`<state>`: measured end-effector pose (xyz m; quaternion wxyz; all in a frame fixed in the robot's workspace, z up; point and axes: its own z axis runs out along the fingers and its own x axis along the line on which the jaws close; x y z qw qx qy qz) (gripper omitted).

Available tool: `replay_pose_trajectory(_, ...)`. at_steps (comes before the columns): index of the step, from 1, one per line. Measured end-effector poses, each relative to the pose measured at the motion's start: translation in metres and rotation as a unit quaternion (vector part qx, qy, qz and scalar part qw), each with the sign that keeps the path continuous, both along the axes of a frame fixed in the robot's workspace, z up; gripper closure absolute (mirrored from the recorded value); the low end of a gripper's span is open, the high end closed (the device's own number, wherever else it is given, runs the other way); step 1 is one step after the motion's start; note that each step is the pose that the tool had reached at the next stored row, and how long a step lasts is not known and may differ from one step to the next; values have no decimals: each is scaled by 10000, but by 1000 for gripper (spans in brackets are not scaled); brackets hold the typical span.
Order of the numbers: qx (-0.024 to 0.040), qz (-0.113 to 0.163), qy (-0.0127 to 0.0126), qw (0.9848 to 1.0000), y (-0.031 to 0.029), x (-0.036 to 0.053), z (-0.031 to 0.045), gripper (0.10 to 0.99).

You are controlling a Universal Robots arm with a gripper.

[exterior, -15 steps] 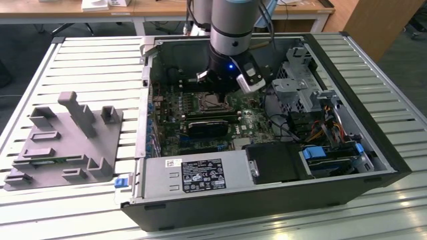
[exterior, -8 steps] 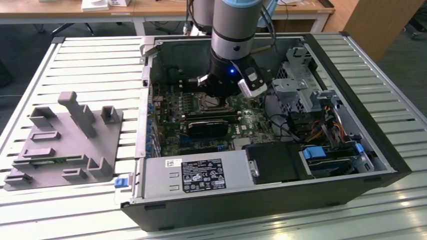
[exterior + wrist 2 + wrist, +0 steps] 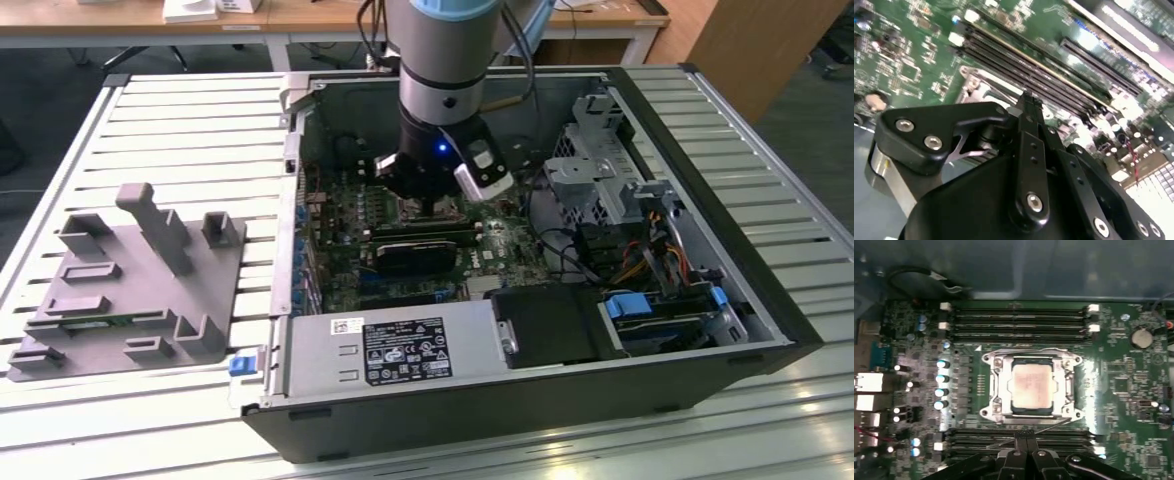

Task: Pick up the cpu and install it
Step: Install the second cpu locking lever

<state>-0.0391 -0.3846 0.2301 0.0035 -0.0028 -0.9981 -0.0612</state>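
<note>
In the first wrist view the cpu (image 3: 1031, 385), a square chip with a shiny pale metal top, lies flat inside the metal socket frame (image 3: 991, 390) on the green motherboard (image 3: 1124, 385). My gripper (image 3: 1024, 434) hovers just off one side of the socket, over the memory slots, its two black fingers pressed together with nothing between them. In the second wrist view the gripper (image 3: 1027, 102) has its tips closed above the edge of the socket frame (image 3: 979, 82). In the exterior view the gripper (image 3: 424, 205) reaches down into the open computer case (image 3: 534, 400).
A grey plastic fixture (image 3: 134, 280) with upright posts stands on the slatted table at the exterior view's left. Inside the case are a power supply (image 3: 387, 350), a drive cage (image 3: 601, 170) with cables, and rows of memory slots (image 3: 1019, 320) on both sides of the socket.
</note>
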Motion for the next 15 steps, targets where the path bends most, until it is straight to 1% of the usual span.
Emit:
replay_pose_trajectory(2, -1, 1, 0, 10000, 0, -49, -18, 980)
replay_pose_trajectory(4, -1, 0, 1, 10000, -1, -73, -53, 980)
replay_pose_trajectory(8, 0, 1, 1, 10000, -1, -84, -127, 980)
replay_pose_trajectory(13, 19, 0, 1, 10000, -1, -89, -211, 980)
replay_pose_trajectory(14, 35, 1, 1, 10000, -6, -91, -216, 980)
replay_pose_trajectory(15, 74, 1, 1, 10000, -18, -97, -217, 980)
